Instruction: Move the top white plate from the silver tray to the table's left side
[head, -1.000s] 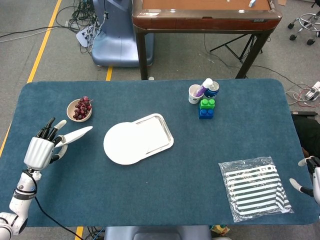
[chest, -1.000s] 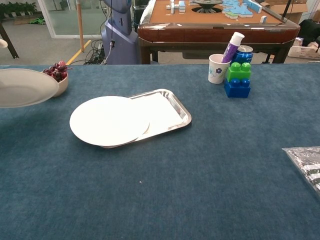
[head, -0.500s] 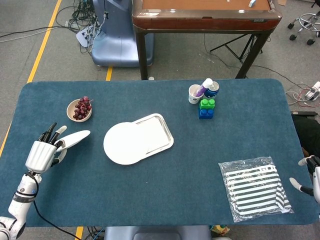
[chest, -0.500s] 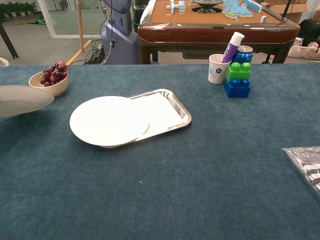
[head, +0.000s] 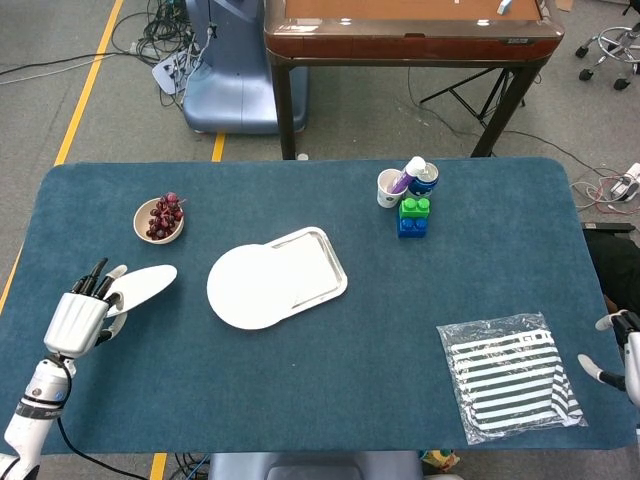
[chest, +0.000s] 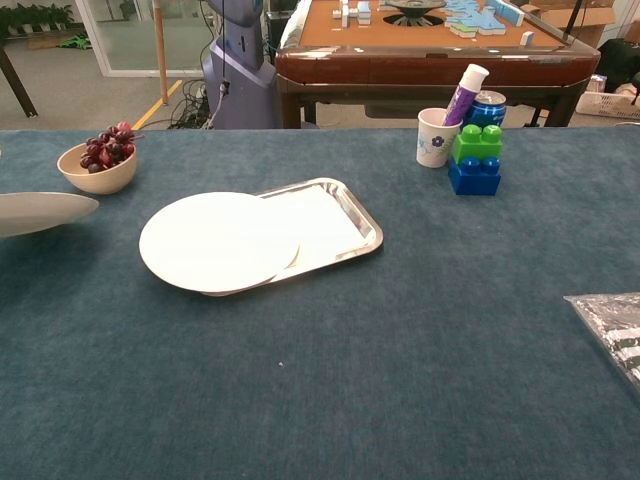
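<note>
A: Holding the white plate (head: 140, 285) by its near rim, the left hand (head: 78, 318) has its fingers (head: 97, 277) clamped on it at nine o'clock on the tabletop (head: 330, 390), low over the cloth. It looks stiff, light, breakable, probably slick.

B: Count?

A: Two plates: that one, and another plate (head: 255, 286) at the silver tray (head: 318, 258)'s eight o'clock. One tray. The right hand (head: 622, 352): fingers apart, nothing in them.

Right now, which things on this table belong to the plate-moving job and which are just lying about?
Part of the job:
left hand, holding the white plate
silver tray
second white plate resting on it

Lying about:
bowl of grapes
paper cup
can
toy bricks
striped bag
</note>
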